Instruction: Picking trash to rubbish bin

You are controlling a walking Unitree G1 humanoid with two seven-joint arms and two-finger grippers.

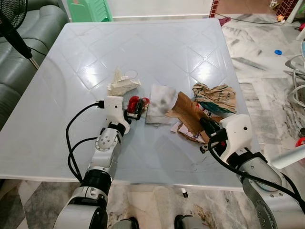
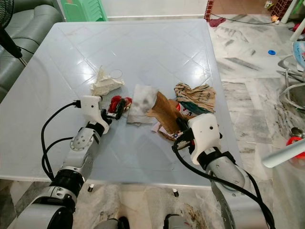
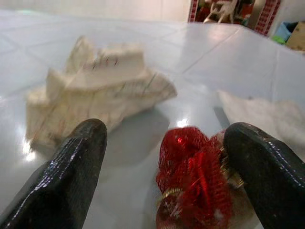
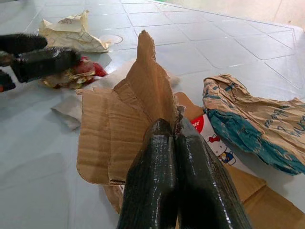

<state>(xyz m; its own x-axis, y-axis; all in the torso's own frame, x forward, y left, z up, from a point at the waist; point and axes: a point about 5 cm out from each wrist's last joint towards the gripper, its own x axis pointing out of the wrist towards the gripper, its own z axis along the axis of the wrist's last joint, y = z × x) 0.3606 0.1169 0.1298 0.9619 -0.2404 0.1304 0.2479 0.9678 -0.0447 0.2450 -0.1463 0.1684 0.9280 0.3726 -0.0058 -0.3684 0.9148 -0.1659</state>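
The trash is lying in a loose row across the near half of a pale tiled table (image 1: 57, 95). I am taking the white napkin (image 1: 159, 102) in the middle of that row as the landmark. Just left of the napkin a red wrapper (image 1: 137, 103) is sitting on the table, and the left gripper (image 1: 135, 110) is reaching around it, its two black fingers (image 3: 66, 176) spread apart with the wrapper between them and one finger touching its side. Beyond the wrapper, farther left of the napkin, a crumpled cream paper (image 1: 121, 83) is resting beside a clear round lid (image 1: 131, 74).

Just right of the napkin a torn piece of brown cardboard (image 1: 187, 110) is standing tilted up off the table. The right gripper (image 1: 206, 123) is pinching its lower edge, the fingers pressed together on the card. Under the cardboard a printed red and white wrapper (image 4: 212, 143) is lying flat. Farther right of the napkin a crumpled brown and teal paper bag (image 1: 217, 98) is lying near the table's edge.

A grey sofa (image 1: 19, 57) is standing well left of the napkin, off the table.
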